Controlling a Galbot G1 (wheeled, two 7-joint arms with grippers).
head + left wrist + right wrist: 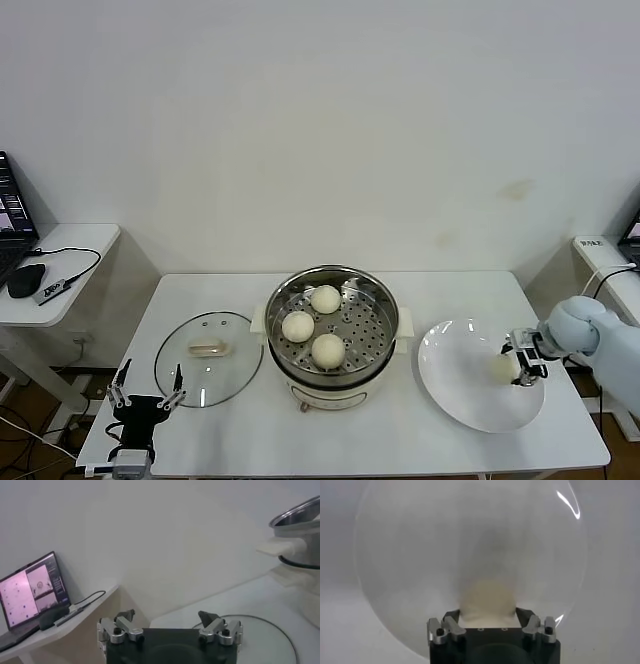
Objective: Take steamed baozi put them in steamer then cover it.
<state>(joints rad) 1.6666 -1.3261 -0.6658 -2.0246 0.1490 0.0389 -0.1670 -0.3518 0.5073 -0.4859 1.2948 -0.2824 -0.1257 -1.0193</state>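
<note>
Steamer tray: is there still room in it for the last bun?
Yes: the steamer tray's right half is bare; three buns crowd its left. The plate is bare left of the right gripper around the fourth bun.

Cream-white baozi [327, 350] on a shiny silver steamer [371, 298] tray dotted with holes; cream base below. Clear glass cover [190, 375], cream handle. White plate [455, 385], white table [400, 445], black-and-silver right gripper [524, 359].

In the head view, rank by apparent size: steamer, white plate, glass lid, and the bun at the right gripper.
1. Steamer
2. White plate — only slightly ahead of the lid
3. Glass lid
4. Bun
</note>
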